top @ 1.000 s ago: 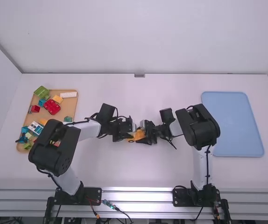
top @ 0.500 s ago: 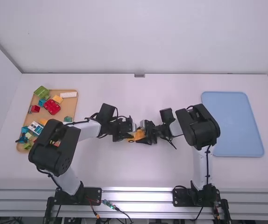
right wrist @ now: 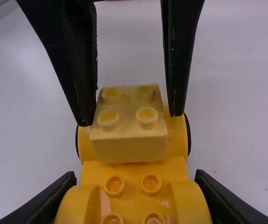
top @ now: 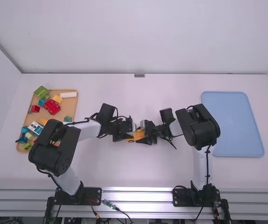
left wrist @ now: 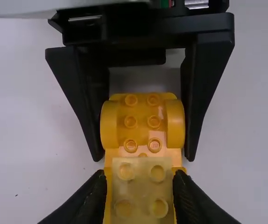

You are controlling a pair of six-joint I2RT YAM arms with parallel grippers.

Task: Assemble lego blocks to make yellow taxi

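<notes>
My left gripper (top: pixel 129 132) and right gripper (top: pixel 146 133) face each other at the orange-yellow car body (top: pixel 138 135) in mid-table. In the left wrist view, a pale yellow 2x2 brick (left wrist: pixel 142 189) sits on the car's near half, between the fingertips of my left gripper (left wrist: pixel 140 179), which stand slightly apart from its sides. The right wrist view has the pale brick (right wrist: pixel 128 144) on top of the car, with a narrow gap beside a left-arm finger. My right gripper (right wrist: pixel 136 177) is shut on the sides of the car's studded, round-fendered end (right wrist: pixel 133 198).
A wooden tray (top: pixel 69 109) at the left holds several coloured blocks, among them a red car piece (top: pixel 52 107) and a green block (top: pixel 42 92). The left forearm stands over its front corner. A blue tray (top: pixel 232 123) lies at the right, beside the right arm.
</notes>
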